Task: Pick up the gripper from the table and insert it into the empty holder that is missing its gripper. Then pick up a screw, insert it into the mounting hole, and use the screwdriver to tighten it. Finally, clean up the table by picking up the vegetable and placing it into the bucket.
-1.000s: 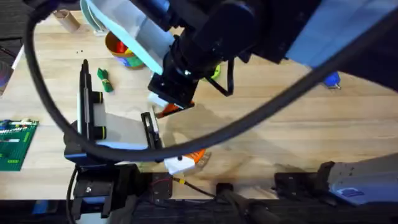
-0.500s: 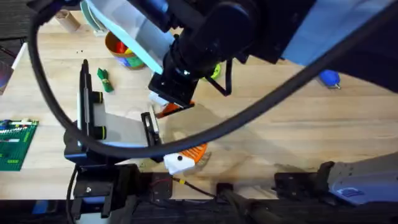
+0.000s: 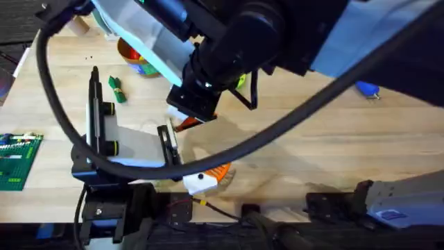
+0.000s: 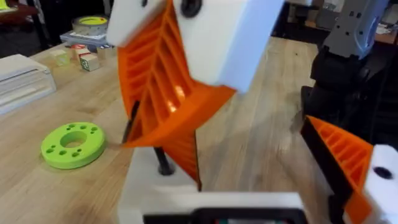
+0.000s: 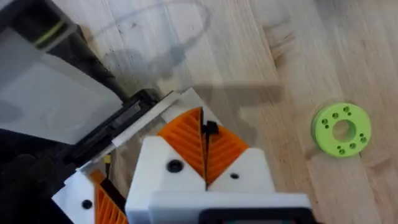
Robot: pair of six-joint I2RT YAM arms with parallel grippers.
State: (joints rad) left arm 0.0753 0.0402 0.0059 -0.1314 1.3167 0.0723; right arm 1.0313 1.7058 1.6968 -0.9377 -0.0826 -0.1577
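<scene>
Right end effector (image 5: 205, 146) pinched shut on a small black part (image 5: 210, 129), identity unclear. Left end effector (image 3: 211, 175): open. Bucket (image 3: 127, 48) half hidden by the arm (image 3: 236, 35); red item (image 3: 134, 54) inside.

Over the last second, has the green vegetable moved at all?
No. The vegetable lies in the same spot as before, below and left of the bucket.

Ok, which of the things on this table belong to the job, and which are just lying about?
Job: bucket, vegetable, screwdriver.
Lying about: lime-green ring, green studded board, wooden blocks, tape roll.
</scene>
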